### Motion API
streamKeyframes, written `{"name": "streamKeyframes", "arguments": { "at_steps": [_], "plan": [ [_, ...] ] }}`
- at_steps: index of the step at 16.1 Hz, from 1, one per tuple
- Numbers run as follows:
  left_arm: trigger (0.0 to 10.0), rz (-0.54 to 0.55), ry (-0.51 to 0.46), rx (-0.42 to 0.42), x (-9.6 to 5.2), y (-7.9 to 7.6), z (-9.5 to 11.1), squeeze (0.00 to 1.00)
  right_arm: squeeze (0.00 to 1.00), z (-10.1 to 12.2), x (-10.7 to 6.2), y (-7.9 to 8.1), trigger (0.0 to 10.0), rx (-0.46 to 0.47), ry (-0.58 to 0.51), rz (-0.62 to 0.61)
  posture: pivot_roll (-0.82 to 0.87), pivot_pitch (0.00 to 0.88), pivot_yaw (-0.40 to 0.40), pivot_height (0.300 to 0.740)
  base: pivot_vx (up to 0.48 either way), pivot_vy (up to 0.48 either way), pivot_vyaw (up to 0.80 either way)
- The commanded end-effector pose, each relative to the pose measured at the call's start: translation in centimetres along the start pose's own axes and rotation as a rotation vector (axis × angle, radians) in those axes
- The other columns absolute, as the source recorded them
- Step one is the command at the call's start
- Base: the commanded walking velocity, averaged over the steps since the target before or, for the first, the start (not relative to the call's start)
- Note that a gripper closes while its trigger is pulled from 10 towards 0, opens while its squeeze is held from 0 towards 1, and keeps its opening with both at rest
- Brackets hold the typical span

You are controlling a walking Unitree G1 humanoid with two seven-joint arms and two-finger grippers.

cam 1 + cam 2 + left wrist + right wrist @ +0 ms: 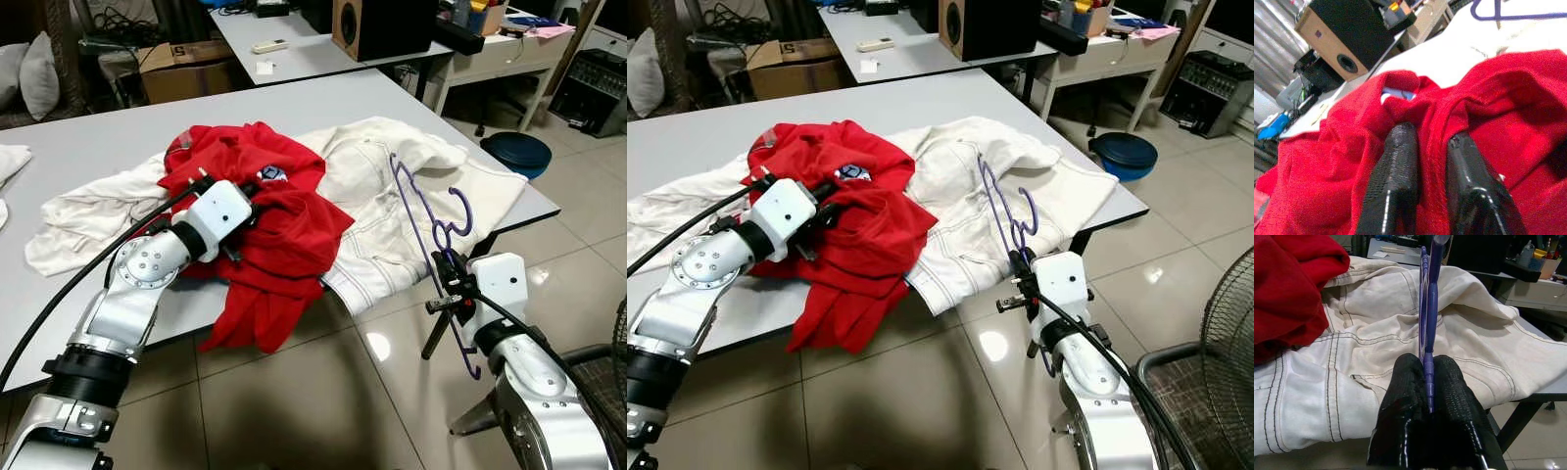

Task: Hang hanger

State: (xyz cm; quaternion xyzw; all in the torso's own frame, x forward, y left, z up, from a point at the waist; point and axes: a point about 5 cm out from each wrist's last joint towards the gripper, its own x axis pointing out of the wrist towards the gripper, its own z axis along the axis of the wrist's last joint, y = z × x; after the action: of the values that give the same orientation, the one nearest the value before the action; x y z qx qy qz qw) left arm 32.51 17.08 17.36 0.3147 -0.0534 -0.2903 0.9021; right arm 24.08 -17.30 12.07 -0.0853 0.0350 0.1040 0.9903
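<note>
right gripper (1427,377) clamps my purple hanger (431,220) at the table edge, left gripper (1425,147) pinches the red shirt (265,225); hanger not yet inside shirt, hanging still left.

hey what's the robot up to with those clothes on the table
It's getting clothes onto a hanger. The left gripper has pinched a fold of the red shirt that lies on the grey table. The right gripper holds the purple hanger upright at the table's edge, over the white garment. The shirt isn't on the hanger yet.
</note>
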Motion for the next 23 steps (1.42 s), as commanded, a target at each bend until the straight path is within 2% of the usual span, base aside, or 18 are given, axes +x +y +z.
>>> {"name": "streamKeyframes", "arguments": {
  "at_steps": [1, 5, 7, 8, 10, 11, 12, 14, 16, 17, 18, 20, 23],
  "plan": [
    [0.0, 0.017, -0.026, -0.024, -0.2, 0.1, 0.3, 0.0, 0.0, 0.6, 0.0, -0.3, 10.0, -0.006, -0.021, -0.011, -0.08, 0.0, 0.066, 0.74, 0.0, 0.0, 0.0],
    [0.0, 0.025, 0.004, -0.026, -0.6, 0.0, -0.2, 0.0, 0.0, 0.6, 0.1, -0.2, 10.0, -0.007, -0.022, -0.004, -0.07, 0.0, 0.059, 0.74, 0.0, 0.0, 0.0],
    [0.0, 0.026, -0.022, -0.074, -0.7, -0.2, 0.0, 0.0, 0.0, 0.6, 0.1, -0.3, 10.0, -0.01, -0.021, -0.001, -0.07, 0.0, 0.056, 0.74, 0.0, 0.0, 0.0],
    [0.0, 0.026, -0.072, -0.154, -0.9, -0.4, 0.6, 0.0, 0.0, 0.6, 0.1, -0.3, 10.0, -0.011, -0.021, 0.002, -0.07, 0.0, 0.052, 0.74, 0.0, 0.0, 0.0],
    [0.0, -0.012, -0.254, -0.37, -1.7, -0.7, 3.1, 0.0, 0.0, 0.7, 0.1, -0.3, 10.0, -0.009, -0.022, 0.008, -0.07, 0.0, 0.045, 0.74, 0.0, 0.0, 0.0],
    [0.0, -0.004, -0.334, -0.481, -2.3, -0.6, 4.1, 0.0, 0.0, 0.7, 0.1, -0.3, 10.0, -0.002, -0.021, 0.012, -0.07, 0.0, 0.043, 0.74, 0.0, 0.0, 0.0],
    [0.0, 0.054, -0.394, -0.608, -2.8, -0.3, 4.6, 0.0, 0.0, 0.8, 0.1, -0.2, 10.0, 0.013, -0.028, 0.013, -0.07, 0.0, 0.047, 0.74, 0.0, 0.0, 0.0],
    [0.0, 0.135, -0.408, -0.744, -3.6, -0.9, 4.5, 0.0, 0.0, 1.0, 0.0, -0.2, 10.0, 0.043, -0.05, 0.003, -0.07, 0.0, 0.049, 0.74, 0.0, 0.0, 0.0],
    [0.0, 0.175, -0.37, -0.787, -4.0, -1.8, 4.2, 0.0, 0.0, 1.3, -0.1, -0.1, 10.0, 0.064, -0.067, -0.003, -0.06, 0.0, 0.043, 0.74, 0.0, 0.0, 0.0],
    [0.0, 0.231, -0.303, -0.782, -3.8, -2.3, 3.4, 0.0, 0.0, 1.4, -0.1, 0.0, 10.0, 0.078, -0.077, -0.001, -0.06, 0.0, 0.04, 0.74, 0.0, 0.0, 0.0],
    [10.0, 0.243, -0.209, -0.8, -3.3, -3.3, 2.5, 0.0, 0.0, 1.5, -0.1, 0.2, 10.0, 0.083, -0.08, 0.004, -0.06, 0.0, 0.036, 0.74, 0.0, 0.0, 0.0],
    [10.0, 0.221, -0.157, -0.758, -3.3, -4.3, 2.1, 0.0, 0.0, 1.5, 0.1, 0.3, 10.0, 0.086, -0.079, 0.009, -0.06, 0.0, 0.035, 0.74, 0.0, 0.0, 0.0],
    [10.0, 0.206, -0.129, -0.74, -3.2, -4.8, 1.8, 0.0, 0.0, 1.5, 0.1, 0.3, 10.0, 0.087, -0.074, 0.009, -0.06, 0.0, 0.037, 0.74, 0.0, 0.0, 0.0]
  ]
}}
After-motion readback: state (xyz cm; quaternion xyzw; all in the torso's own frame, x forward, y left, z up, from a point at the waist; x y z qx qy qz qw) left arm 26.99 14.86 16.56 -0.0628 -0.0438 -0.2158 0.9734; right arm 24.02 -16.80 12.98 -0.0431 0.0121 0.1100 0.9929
